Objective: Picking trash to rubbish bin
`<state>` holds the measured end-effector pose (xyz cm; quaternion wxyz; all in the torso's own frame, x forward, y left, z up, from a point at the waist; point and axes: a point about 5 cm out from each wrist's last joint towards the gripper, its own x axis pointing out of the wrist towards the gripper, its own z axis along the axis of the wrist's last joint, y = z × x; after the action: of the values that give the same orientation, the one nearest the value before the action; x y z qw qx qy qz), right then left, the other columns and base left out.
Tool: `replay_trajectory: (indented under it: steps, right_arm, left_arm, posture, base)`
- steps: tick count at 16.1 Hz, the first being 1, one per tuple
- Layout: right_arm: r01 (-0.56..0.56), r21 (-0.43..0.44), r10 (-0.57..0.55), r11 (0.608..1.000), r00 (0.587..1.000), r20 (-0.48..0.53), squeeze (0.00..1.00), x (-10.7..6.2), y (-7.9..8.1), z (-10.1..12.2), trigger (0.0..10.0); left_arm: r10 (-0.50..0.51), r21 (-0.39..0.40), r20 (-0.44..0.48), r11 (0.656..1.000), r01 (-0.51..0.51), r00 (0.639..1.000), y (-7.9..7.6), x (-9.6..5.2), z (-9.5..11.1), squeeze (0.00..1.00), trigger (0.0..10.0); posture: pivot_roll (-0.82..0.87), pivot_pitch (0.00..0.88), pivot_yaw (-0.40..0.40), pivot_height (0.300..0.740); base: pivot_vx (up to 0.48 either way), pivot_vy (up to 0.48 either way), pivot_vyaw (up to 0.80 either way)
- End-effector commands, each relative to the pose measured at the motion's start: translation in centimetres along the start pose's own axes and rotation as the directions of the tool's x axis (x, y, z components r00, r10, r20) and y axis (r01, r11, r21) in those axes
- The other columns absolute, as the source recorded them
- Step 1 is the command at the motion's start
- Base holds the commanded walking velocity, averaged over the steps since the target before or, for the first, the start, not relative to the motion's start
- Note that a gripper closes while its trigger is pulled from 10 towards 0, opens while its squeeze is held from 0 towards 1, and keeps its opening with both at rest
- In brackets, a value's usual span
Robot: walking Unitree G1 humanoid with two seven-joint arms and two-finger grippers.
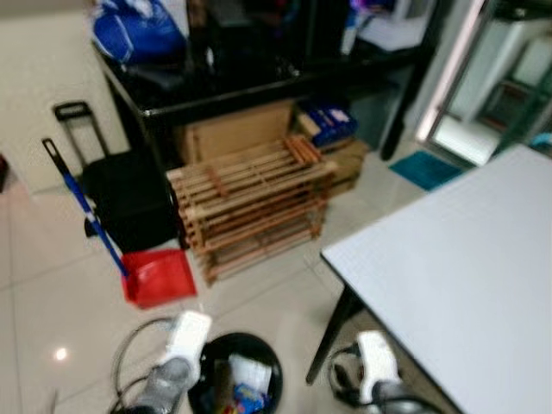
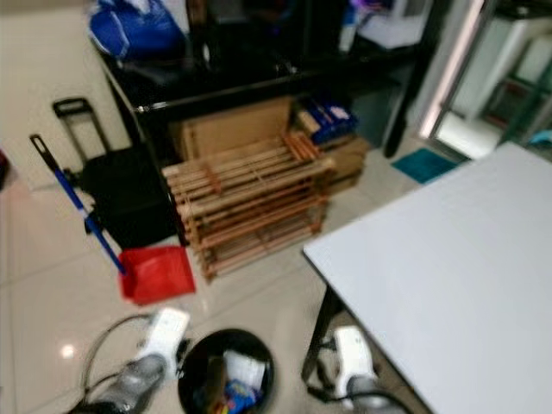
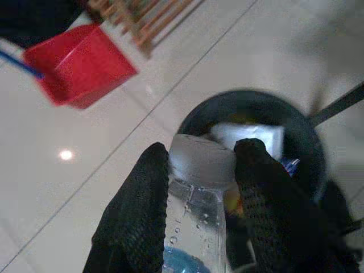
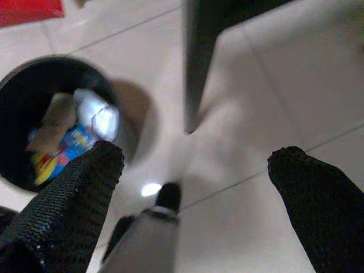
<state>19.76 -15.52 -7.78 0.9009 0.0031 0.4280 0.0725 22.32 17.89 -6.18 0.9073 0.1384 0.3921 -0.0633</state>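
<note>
A black round rubbish bin (image 1: 259, 349) stands on the tiled floor at my feet, with white paper and colourful wrappers inside (image 4: 68, 128). My left gripper (image 3: 200, 165) is shut on a clear plastic water bottle (image 3: 196, 199) with a pale cap, held just over the near rim of the bin (image 3: 296, 122). The left arm (image 1: 177, 354) reaches down beside the bin's left side. My right gripper (image 4: 193, 170) hangs open above the floor, right of the bin and near a black table leg (image 4: 199, 62), with nothing between its fingers.
A white table (image 1: 466, 276) fills the right side. A red dustpan (image 1: 159, 276) with a blue handle lies left of the bin. A wooden slatted rack (image 1: 250, 203), cardboard boxes and a black trolley case (image 1: 129, 194) stand against a dark desk behind.
</note>
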Motion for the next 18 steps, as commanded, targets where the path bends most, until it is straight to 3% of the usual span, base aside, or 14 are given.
replay_trajectory:
  steps: [1,8,12,13,14,16,18]
  right_arm:
    - [-0.025,0.015,0.025,1.000,1.000,-0.002,0.00,0.1,0.9,0.0,10.0]
    - [-0.030,0.021,0.030,0.999,1.000,-0.001,0.00,0.1,0.8,-0.1,10.0]
    - [-0.102,0.039,0.102,0.994,0.995,0.002,0.00,0.0,1.2,-0.2,10.0]
    - [-0.132,0.007,0.132,0.991,0.991,-0.004,0.00,0.0,1.4,-0.3,10.0]
    - [-0.167,0.035,0.167,0.985,0.986,-0.011,0.00,-0.1,1.7,-0.6,10.0]
    - [-0.294,0.235,0.298,0.926,0.954,0.020,0.00,-0.3,2.6,-1.0,10.0]
    - [-0.359,0.250,0.366,0.899,0.930,0.018,0.00,-0.6,2.9,-1.8,10.0]
  left_arm:
    - [0.028,0.020,-0.009,0.999,-0.028,1.000,1.1,-0.1,-0.2,0.00,10.0]
    - [0.019,0.033,0.014,0.999,-0.019,1.000,1.0,0.1,0.7,0.00,10.0]
    - [-0.025,0.095,0.039,0.995,0.022,0.999,0.4,0.4,1.9,0.00,10.0]
    - [-0.036,0.117,0.044,0.993,0.031,0.998,0.3,0.4,2.2,0.00,10.0]
    - [-0.044,0.136,0.052,0.990,0.037,0.998,0.2,0.5,2.4,0.00,10.0]
    - [-0.081,0.195,0.096,0.979,0.061,0.992,-0.3,0.5,3.3,0.00,10.0]
    - [-0.109,0.237,0.132,0.969,0.075,0.985,-1.0,0.5,4.0,0.00,10.0]
  posture:
    - [0.01,0.021,-0.028,0.740]
    - [0.00,0.026,-0.036,0.740]
    - [-0.01,0.040,-0.036,0.740]
    - [-0.02,0.046,-0.035,0.740]
    - [-0.03,0.057,-0.035,0.740]
    - [-0.06,0.091,-0.035,0.740]
    - [-0.08,0.110,-0.040,0.740]
  base:
    - [0.000,0.000,0.00]
    - [0.000,0.000,0.00]
    - [0.000,0.000,0.00]
    - [0.000,0.000,0.00]
    - [0.000,0.000,0.00]
    - [0.000,0.000,0.00]
    - [0.000,0.000,0.00]
